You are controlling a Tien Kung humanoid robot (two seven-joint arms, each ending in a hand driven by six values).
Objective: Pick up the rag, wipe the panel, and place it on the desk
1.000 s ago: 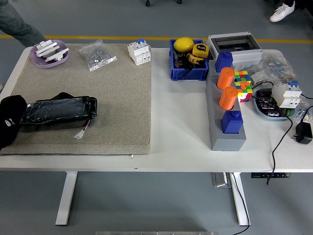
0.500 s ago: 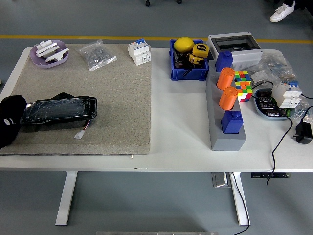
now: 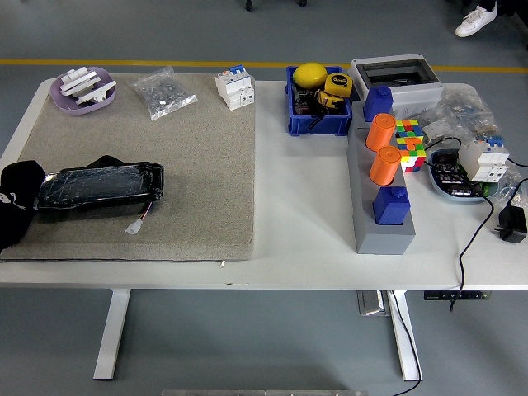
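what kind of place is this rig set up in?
Probably a workshop or robot lab: a white table on a grey floor with a yellow line, holding circuit breakers, an electrical box and a blue parts bin.

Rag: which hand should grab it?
Left, likely. The rag lies at the left edge of the table, touching the panel; neither hand is in view.

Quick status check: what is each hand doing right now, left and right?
Left hand: not in view, so its state cannot be told.
Right hand: not in view either.
The black rag lies untouched at the mat's left edge.
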